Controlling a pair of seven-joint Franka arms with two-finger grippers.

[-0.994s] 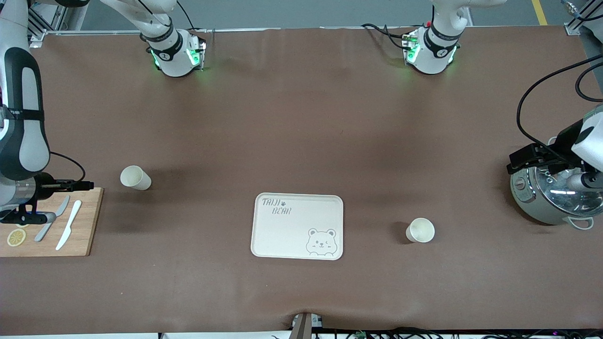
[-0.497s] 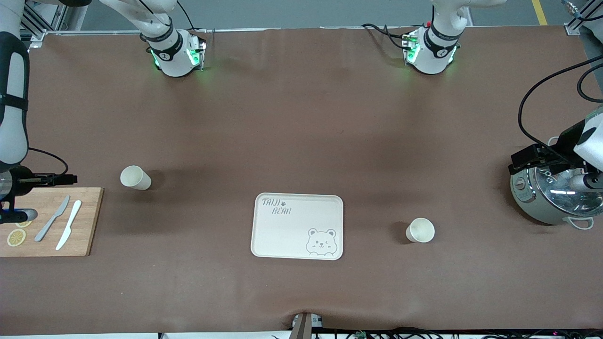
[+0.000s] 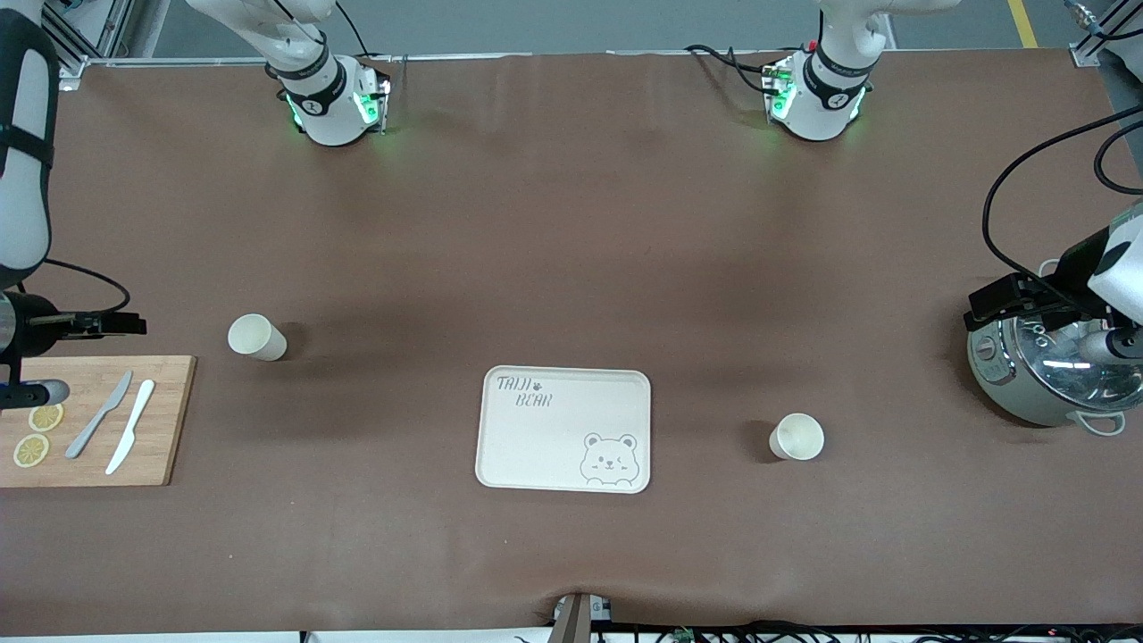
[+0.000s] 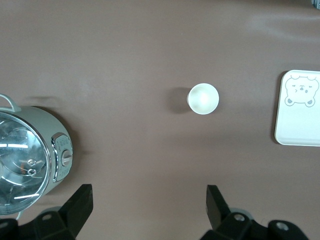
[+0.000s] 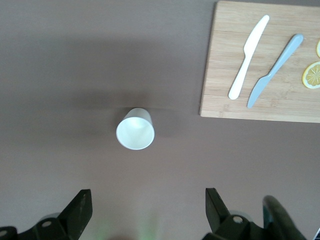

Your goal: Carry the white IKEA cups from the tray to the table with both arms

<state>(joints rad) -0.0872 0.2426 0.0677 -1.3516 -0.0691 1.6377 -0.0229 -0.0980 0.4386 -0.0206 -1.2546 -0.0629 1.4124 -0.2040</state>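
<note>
Since 1 s earlier the right arm's wrist had pulled back off the wooden cutting board, uncovering a 2nd lemon slice; cups and tray hadn't shifted. Right gripper hung up in the air w/ jaws spread wide and empty, over bare table nr one white cup, which stood upright beside the board, toward the right arm's end. Left gripper was likewise wide open, holding nothing, over the table by the rice cooker. The 2nd white cup stood upright betw. the bear-printed tray and the cooker, apart from both. White knife and grey knife lay side by side on the board. Tray sat mid-table, nothing on it.
</note>
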